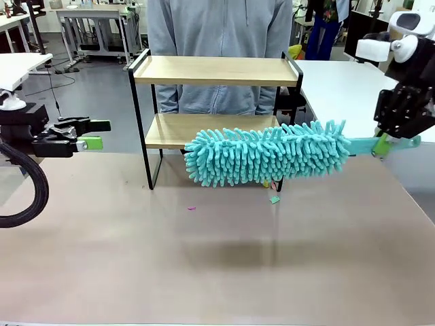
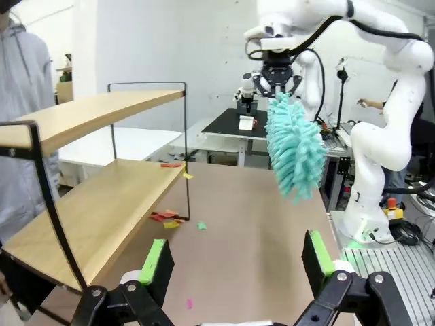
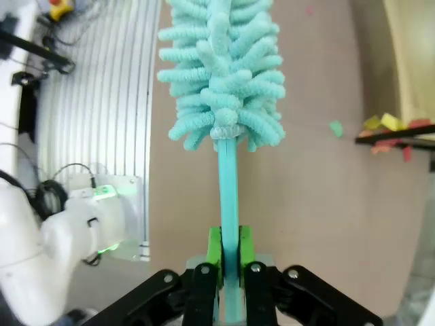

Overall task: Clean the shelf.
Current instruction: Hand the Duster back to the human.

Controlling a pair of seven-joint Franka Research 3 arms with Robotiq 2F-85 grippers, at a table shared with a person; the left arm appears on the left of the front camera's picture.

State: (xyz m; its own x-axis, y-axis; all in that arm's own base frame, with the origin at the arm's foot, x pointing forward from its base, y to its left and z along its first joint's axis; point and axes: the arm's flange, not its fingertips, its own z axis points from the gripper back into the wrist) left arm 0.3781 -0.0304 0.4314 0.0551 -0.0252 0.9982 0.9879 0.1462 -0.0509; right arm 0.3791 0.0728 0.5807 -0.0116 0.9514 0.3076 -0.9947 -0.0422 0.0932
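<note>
The shelf (image 1: 211, 70) has two light wood boards in a thin black frame and stands at the table's far middle, in front of a person. My right gripper (image 1: 385, 145) is shut on the handle of a teal fluffy duster (image 1: 268, 153). The duster's head hangs level in front of the lower board's right half. In the right wrist view the green pads (image 3: 215, 248) pinch the duster handle (image 3: 229, 183). My left gripper (image 1: 92, 134) is open at the far left, apart from the shelf (image 2: 102, 204). Small coloured scraps (image 2: 166, 218) lie on the lower board's edge.
Paper scraps (image 1: 273, 197) lie on the brown table by the shelf's right leg, and a pink bit (image 1: 192, 208) lies nearer the middle. The person in a grey hoodie (image 1: 217, 27) stands behind the shelf. A white table (image 1: 346, 88) is at the back right.
</note>
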